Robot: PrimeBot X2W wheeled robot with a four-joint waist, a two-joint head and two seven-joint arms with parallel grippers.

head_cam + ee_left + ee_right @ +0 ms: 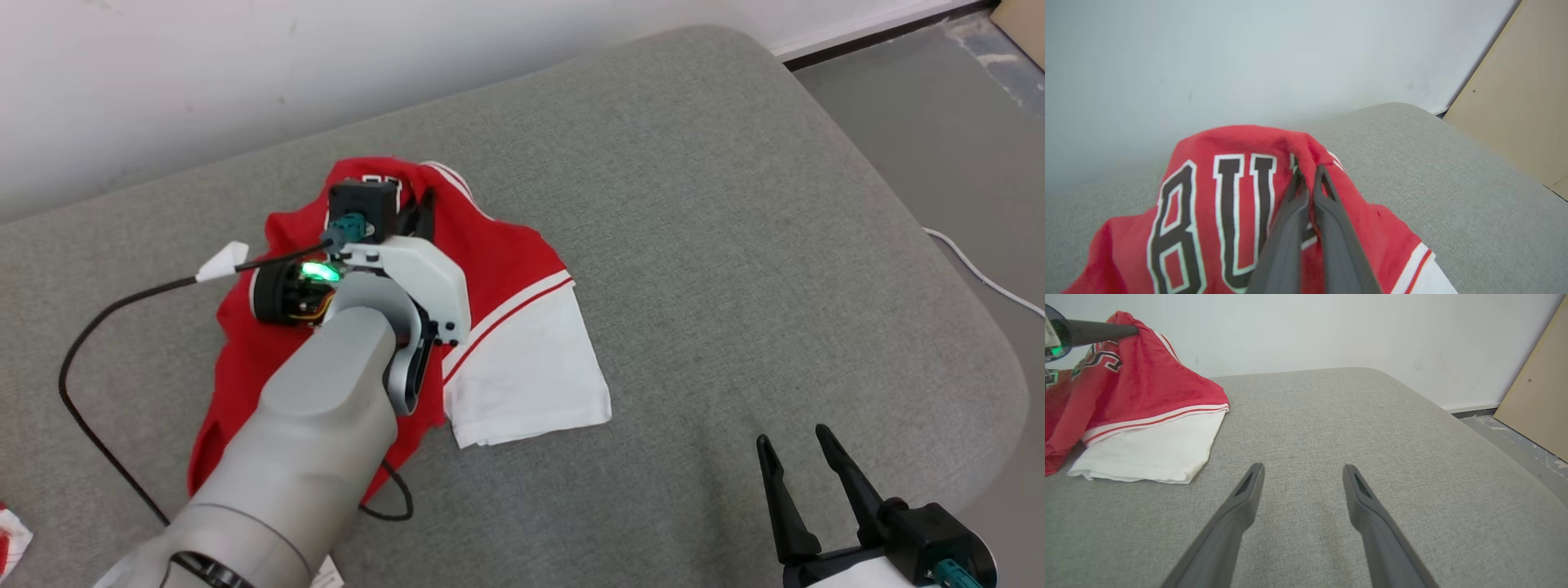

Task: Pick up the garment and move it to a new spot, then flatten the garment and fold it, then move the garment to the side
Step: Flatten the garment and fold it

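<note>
On grey cushion (735, 245) the shirt (510, 269) lies crumpled; L tool (1309, 173) pinched shut on its far red fold, R tool (1302, 473) wide open, empty, well right of shirt. L arm nearer.

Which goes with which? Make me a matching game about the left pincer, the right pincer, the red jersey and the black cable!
Things:
1. left pincer
2. right pincer
3. red jersey
4. black cable

States:
A. crumpled, with a white part sticking out
B. open over the bare grey cushion
C. curving across the cushion's left side
D. shut, pinching red cloth

Pairs: 1-D, 2-B, 3-A, 4-C
</note>
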